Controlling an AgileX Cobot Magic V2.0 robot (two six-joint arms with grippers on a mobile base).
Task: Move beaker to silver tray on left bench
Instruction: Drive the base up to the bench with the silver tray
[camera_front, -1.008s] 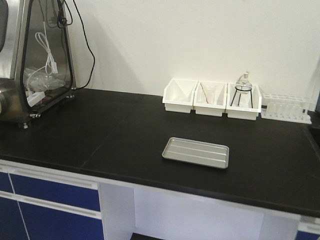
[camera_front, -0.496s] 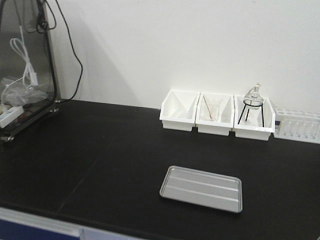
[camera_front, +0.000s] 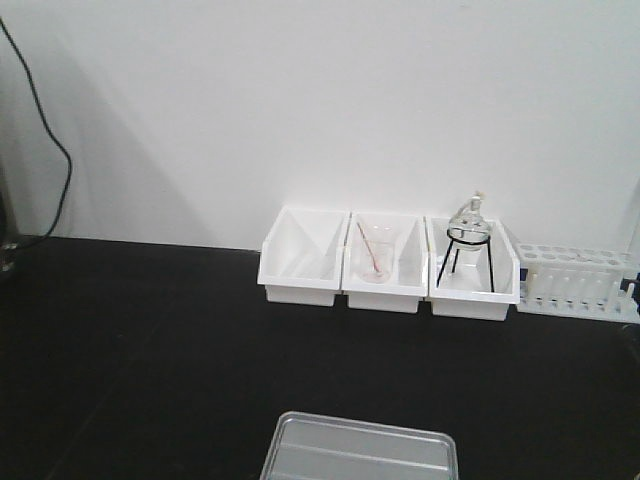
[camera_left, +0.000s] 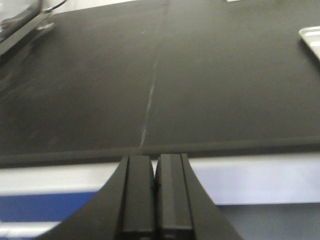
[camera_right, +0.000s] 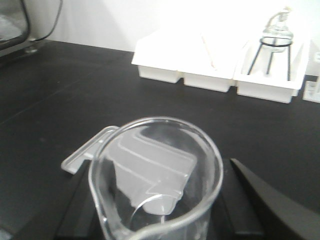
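Note:
The small clear glass beaker (camera_right: 156, 186) fills the right wrist view, held between the two dark fingers (camera_right: 252, 197) of my right gripper (camera_right: 156, 212), above the black bench. The silver tray (camera_right: 81, 154) lies just beyond and below it, partly seen through the glass. The tray also shows at the bottom edge of the front view (camera_front: 360, 455) and as a corner in the left wrist view (camera_left: 312, 39). My left gripper (camera_left: 155, 200) is shut and empty, just off the bench's front edge. Neither gripper shows in the front view.
Three white bins (camera_front: 300, 258) stand against the back wall. The middle one holds a larger beaker with a glass rod (camera_front: 377, 258), the right one a flask on a black tripod (camera_front: 470, 240). A test tube rack (camera_front: 575, 280) stands further right. A black cable (camera_front: 55, 150) hangs at left.
The front view has closed in on the bench. The tray has slid down to the bottom edge and the machine at left has left the view.

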